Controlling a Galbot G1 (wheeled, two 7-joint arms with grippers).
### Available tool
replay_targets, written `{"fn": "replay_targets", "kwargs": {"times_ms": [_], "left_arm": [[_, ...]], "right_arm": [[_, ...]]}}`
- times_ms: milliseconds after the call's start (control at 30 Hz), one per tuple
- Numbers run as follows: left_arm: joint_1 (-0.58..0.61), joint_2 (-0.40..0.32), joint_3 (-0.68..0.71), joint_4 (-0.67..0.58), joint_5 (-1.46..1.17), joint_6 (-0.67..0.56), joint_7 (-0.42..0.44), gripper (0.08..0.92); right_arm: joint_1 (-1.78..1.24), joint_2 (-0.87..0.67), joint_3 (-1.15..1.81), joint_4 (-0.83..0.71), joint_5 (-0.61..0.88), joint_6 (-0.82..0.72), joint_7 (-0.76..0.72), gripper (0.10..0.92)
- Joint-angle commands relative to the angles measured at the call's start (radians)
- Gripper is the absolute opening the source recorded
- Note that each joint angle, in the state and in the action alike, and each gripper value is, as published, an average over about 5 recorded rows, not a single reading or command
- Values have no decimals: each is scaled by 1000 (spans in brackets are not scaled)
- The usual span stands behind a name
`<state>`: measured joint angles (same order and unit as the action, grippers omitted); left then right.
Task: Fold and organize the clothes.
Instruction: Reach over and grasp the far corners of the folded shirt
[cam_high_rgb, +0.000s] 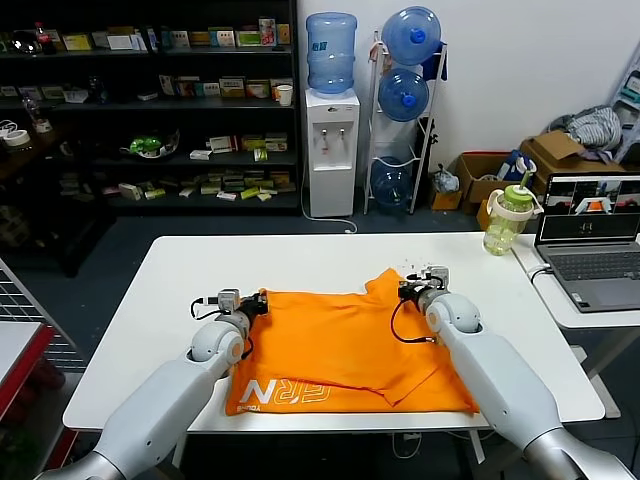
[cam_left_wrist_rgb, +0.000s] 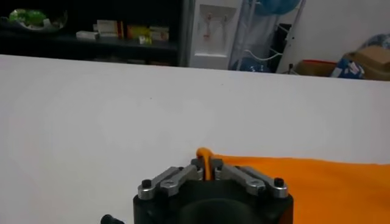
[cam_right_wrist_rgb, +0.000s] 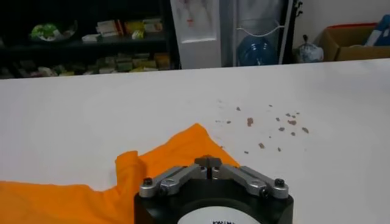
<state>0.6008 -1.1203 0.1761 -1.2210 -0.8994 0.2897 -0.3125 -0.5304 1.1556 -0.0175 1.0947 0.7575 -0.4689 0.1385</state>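
Observation:
The orange T-shirt lies partly folded on the white table, with white lettering showing along its near edge. My left gripper is at the shirt's far left corner. In the left wrist view it is shut on a pinch of orange cloth, and the rest of the shirt trails away from it. My right gripper is at the far right corner by a raised sleeve. In the right wrist view it is shut over the shirt, with no cloth showing between its tips.
A laptop stands on a second table at the right, and a green-lidded jug on the far right corner of the shirt's table. A water dispenser, a bottle rack and dark shelves stand behind. Small brown specks mark the table beyond the right gripper.

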Motion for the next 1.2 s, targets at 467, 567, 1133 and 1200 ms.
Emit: {"fn": "replay_targets", "kwargs": {"times_ms": [467, 567, 1133, 1200], "left_arm": [[5, -3, -6, -11, 25, -14, 0, 433], [6, -2, -7, -8, 26, -14, 0, 520], [9, 1, 12, -13, 27, -13, -12, 758], [10, 2, 12, -15, 27, -14, -12, 706]], "right_arm": [[8, 27, 11, -71, -50, 70, -32, 544], [11, 32, 12, -84, -45, 64, -38, 631], [5, 28, 5, -72, -24, 32, -50, 517], [3, 27, 4, -68, -22, 31, -49, 465]]}}
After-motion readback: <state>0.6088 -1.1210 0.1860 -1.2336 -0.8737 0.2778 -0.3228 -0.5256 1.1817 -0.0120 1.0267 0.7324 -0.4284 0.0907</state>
